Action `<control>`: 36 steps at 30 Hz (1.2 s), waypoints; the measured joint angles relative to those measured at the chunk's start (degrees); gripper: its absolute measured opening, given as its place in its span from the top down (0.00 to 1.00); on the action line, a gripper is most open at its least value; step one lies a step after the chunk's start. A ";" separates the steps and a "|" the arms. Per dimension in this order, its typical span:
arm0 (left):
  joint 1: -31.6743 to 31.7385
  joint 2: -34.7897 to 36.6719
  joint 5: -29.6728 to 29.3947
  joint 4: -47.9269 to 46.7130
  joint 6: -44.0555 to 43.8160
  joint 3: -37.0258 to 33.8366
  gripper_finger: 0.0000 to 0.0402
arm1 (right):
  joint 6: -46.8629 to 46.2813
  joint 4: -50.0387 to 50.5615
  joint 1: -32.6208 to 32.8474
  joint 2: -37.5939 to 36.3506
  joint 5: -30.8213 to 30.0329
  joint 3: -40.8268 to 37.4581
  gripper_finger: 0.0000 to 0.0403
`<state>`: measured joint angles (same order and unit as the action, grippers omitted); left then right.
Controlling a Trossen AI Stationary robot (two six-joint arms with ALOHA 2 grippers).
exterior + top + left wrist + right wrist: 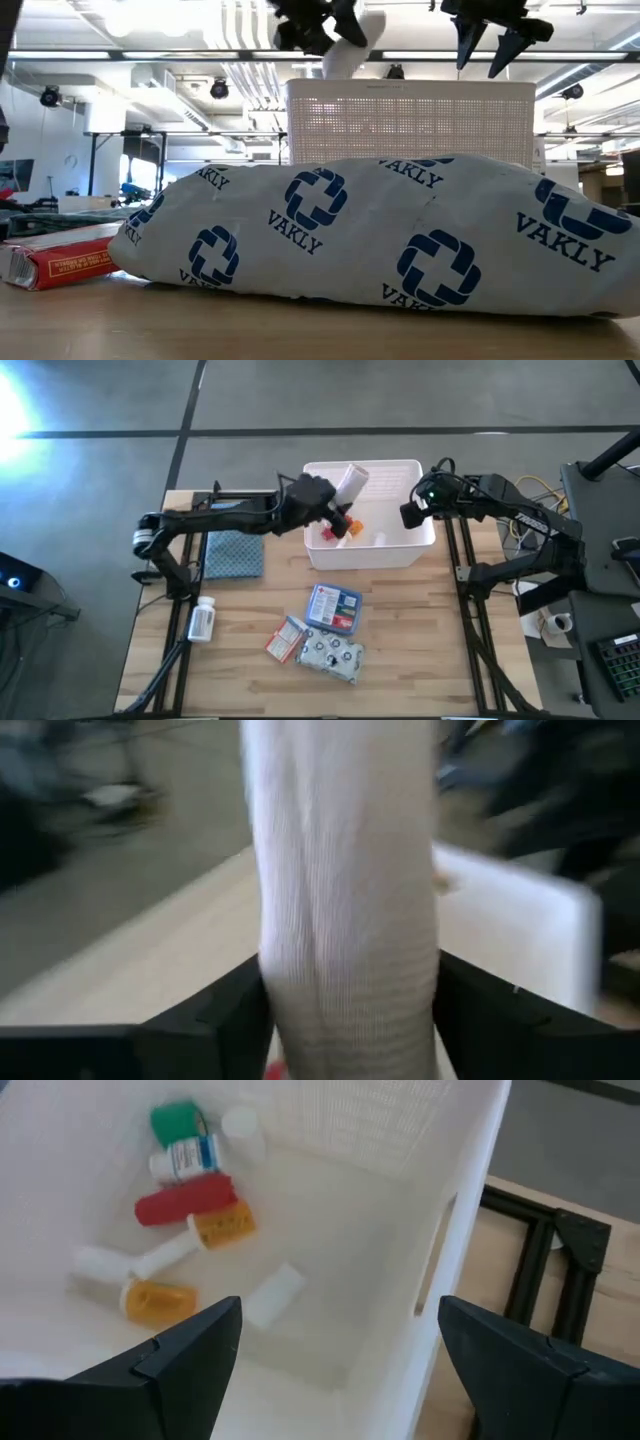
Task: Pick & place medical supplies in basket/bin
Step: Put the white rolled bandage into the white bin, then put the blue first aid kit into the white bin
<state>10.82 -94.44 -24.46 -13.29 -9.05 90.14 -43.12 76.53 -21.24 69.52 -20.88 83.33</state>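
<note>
My left gripper [338, 498] is above the white lattice-walled bin [420, 545], shut on a white ribbed bandage roll [351, 481]. In the low view this roll [345, 50] is above the bin's far wall [410, 115]. My right gripper [411, 512] hovers open over the bin's right part and holds nothing. Its wrist view looks down into the bin [400, 1210], where a green roll [174, 1120], a red tube [183, 1200], orange items [222, 1225] and small white pieces lie on the floor. My left gripper pinches the white bandage roll between its two fingers [235, 1010], which lie on opposite sides of its ribbed lower part [345, 1010]. The roll sticks out beyond the fingertips, tilted, lifted clear above the bin.
On the wooden table near the bin lie a blue-white flat box [333, 608], a red-white packet [287, 638], a silvery pouch [333, 656] printed with blue crosses and a white pill bottle [203, 620]. A blue-grey patterned cloth [234, 552] lies at the left.
</note>
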 joint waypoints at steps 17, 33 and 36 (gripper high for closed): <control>-1.10 0.96 -9.92 -22.55 14.56 14.29 0.37 | -8.76 0.53 13.93 0.00 1.45 0.00 0.19; -6.77 30.74 -6.84 -22.94 4.98 -14.89 0.36 | -40.75 -5.87 36.03 0.96 5.79 -0.31 0.19; -6.74 37.27 0.59 -22.56 -2.30 -23.93 0.36 | -44.63 -6.75 36.12 3.07 6.12 -0.75 0.19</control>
<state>4.08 -57.17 -23.88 -35.84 -11.35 66.22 -87.75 69.78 14.89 72.59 -14.76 82.57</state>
